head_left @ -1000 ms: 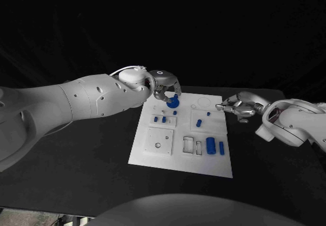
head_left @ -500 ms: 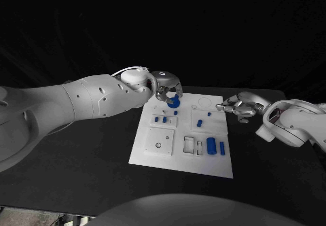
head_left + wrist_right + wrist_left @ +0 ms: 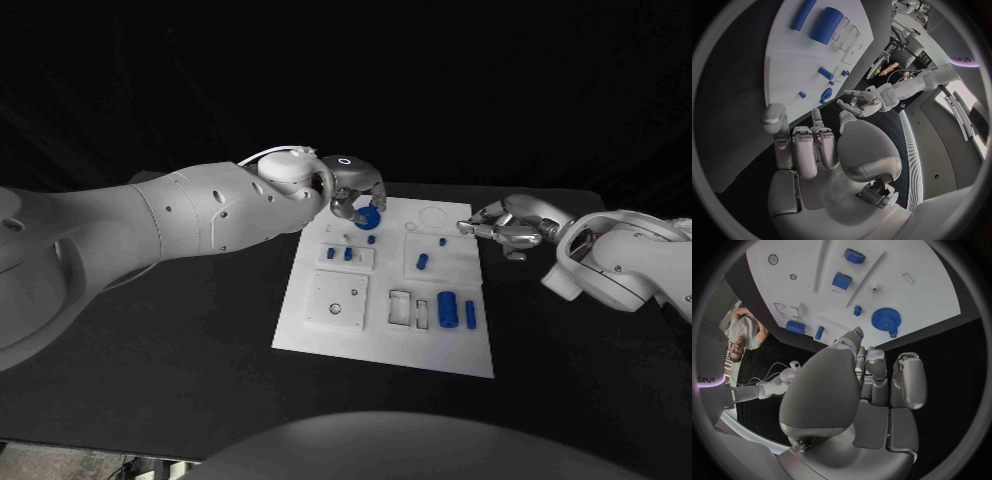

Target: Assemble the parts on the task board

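The white task board (image 3: 387,300) lies mid-table. A blue gear (image 3: 368,214) sits at its far left corner, lying flat on the board (image 3: 898,285) near the edge in the left wrist view (image 3: 886,319). My left hand (image 3: 352,190) hovers just above the gear, its fingers (image 3: 873,365) curled and holding nothing. My right hand (image 3: 506,226) floats beside the board's far right edge with fingers apart and empty. Two small blue blocks (image 3: 339,254), a peg (image 3: 372,240), a short piece (image 3: 421,261) and a thick cylinder (image 3: 449,308) rest on the board.
A slender blue rod (image 3: 470,314) lies beside the thick cylinder. A square white plate with a hole (image 3: 339,300) and empty rectangular slots (image 3: 410,308) take up the board's near half. Black table (image 3: 173,350) surrounds the board.
My left hand has edged slightly to the right over the gear. The gear and the right hand stay where they were.
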`<state>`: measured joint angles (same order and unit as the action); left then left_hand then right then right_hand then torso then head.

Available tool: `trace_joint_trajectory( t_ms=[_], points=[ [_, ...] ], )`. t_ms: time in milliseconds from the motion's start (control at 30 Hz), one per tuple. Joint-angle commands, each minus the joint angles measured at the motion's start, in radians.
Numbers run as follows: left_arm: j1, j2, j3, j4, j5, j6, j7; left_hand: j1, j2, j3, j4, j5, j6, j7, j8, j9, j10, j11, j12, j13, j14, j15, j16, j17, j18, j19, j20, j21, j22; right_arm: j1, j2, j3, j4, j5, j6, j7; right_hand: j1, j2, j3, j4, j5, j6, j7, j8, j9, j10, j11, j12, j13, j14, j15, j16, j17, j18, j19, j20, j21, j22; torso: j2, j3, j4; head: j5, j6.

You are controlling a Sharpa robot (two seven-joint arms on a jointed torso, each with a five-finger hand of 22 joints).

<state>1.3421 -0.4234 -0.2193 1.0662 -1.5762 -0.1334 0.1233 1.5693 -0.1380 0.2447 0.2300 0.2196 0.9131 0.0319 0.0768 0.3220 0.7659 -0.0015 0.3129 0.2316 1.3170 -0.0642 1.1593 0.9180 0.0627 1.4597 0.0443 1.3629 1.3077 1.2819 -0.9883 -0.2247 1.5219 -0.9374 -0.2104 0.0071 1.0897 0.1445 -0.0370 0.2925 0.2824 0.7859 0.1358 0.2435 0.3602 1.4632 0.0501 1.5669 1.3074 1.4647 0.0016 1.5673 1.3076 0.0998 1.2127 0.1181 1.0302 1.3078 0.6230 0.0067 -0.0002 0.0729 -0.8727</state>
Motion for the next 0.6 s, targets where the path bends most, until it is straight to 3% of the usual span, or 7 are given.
trace_joint_trajectory(
  t_ms=[33, 300, 600],
  points=[
    [-0.001, 0.005, 0.001, -0.002, -0.005, 0.021, 0.009, 0.001, 0.008, 0.007, -0.001, 0.003, 0.01, 0.001, 0.005, -0.003, 0.013, 0.002, -0.001, -0.004, -0.01, 0.0, 0.001, -0.004, -0.011, 0.002, 0.005, -0.007, 0.194, -0.001, 0.0, 0.0, 0.002, 0.0, 0.001, 0.012, 0.005, 0.003, -0.005, -0.003, 0.006, 0.005, -0.001, -0.004, -0.001, 0.108, 0.005, 0.004, 0.263, 0.106, 0.005, 0.003, 0.263, 0.016, -0.003, 0.001, -0.004, 0.108, 0.0, 0.0004, 0.0002, 0.0, 0.0],
    [-0.01, 0.02, 0.001, -0.02, -0.009, 0.037, 0.009, -0.008, -0.002, 0.029, 0.004, -0.012, 0.023, 0.006, 0.003, -0.028, 0.088, 0.005, -0.015, -0.041, -0.008, 0.002, 0.016, -0.019, -0.014, 0.009, 0.007, 0.003, 0.198, -0.001, -0.001, 0.0, 0.003, 0.0, -0.005, 0.02, 0.005, 0.003, -0.005, -0.003, 0.006, 0.006, -0.001, -0.004, -0.001, 0.108, 0.005, 0.004, 0.263, 0.106, 0.005, 0.003, 0.263, 0.016, -0.002, 0.001, -0.003, 0.109, 0.0, 0.0, -0.0004, 0.001, 0.0],
    [-0.039, 0.049, 0.001, -0.056, -0.038, 0.033, 0.024, -0.007, -0.01, 0.036, 0.001, -0.028, 0.036, 0.008, 0.003, -0.037, 0.101, 0.003, -0.031, -0.058, -0.006, 0.002, 0.022, -0.026, -0.015, 0.012, 0.008, 0.007, 0.199, -0.001, -0.002, 0.0, 0.006, 0.003, -0.009, 0.029, 0.005, 0.003, -0.005, -0.002, 0.006, 0.006, -0.001, -0.004, -0.001, 0.108, 0.005, 0.004, 0.263, 0.106, 0.005, 0.003, 0.263, 0.016, -0.001, 0.001, -0.001, 0.109, 0.0, 0.0004, -0.0004, -0.001, 0.0]
  ],
)
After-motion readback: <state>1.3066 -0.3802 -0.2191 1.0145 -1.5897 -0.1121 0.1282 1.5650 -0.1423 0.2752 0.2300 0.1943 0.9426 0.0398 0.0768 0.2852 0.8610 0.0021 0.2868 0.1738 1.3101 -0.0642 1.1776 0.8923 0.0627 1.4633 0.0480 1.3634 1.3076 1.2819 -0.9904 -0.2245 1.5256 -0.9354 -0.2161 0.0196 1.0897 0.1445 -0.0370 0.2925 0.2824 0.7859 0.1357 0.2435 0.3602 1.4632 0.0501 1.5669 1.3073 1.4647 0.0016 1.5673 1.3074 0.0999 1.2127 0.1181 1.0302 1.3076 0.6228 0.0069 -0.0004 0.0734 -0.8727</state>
